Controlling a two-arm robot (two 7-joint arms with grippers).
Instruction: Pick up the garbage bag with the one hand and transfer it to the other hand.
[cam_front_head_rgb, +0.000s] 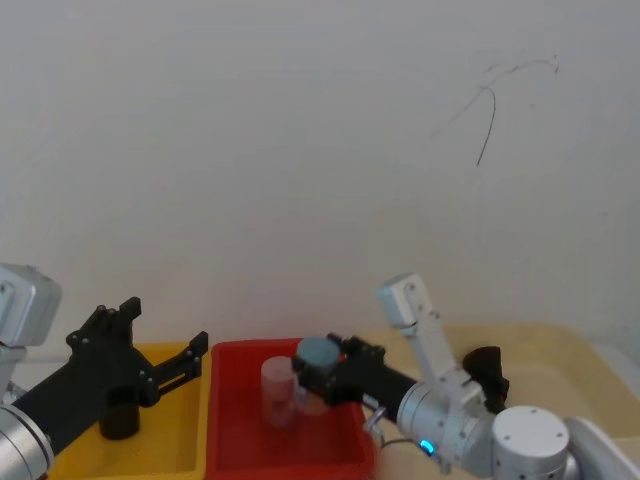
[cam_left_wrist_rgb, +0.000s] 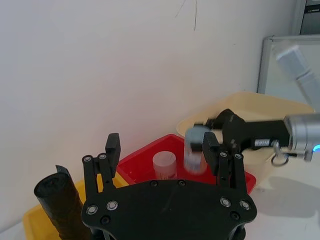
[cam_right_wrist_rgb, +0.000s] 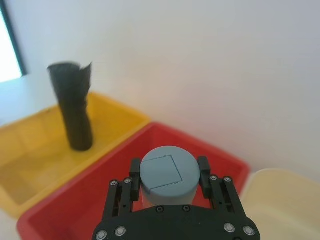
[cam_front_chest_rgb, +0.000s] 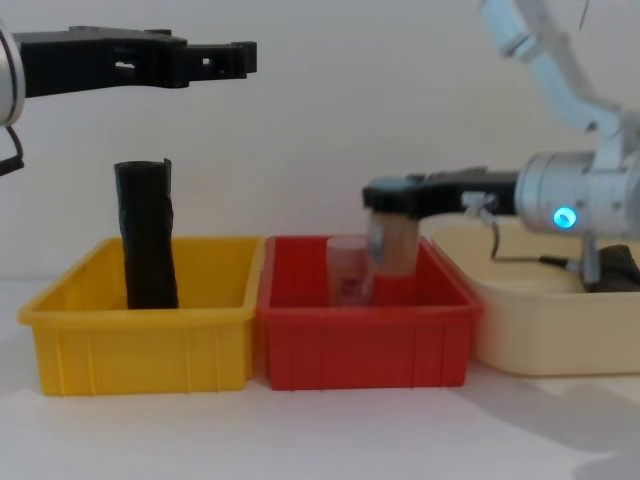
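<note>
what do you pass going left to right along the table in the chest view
yellow bin with the garbage bag standing in it → red bin with a clear jar → right pincer holding a blue-lidded jar → cream bin

The garbage bag looks like thin black plastic, wrinkled and faintly glossy. The yellow bin, red bin and cream bin are smooth moulded plastic. Both pincers, left and right, are matt black with shiny metal screws
</note>
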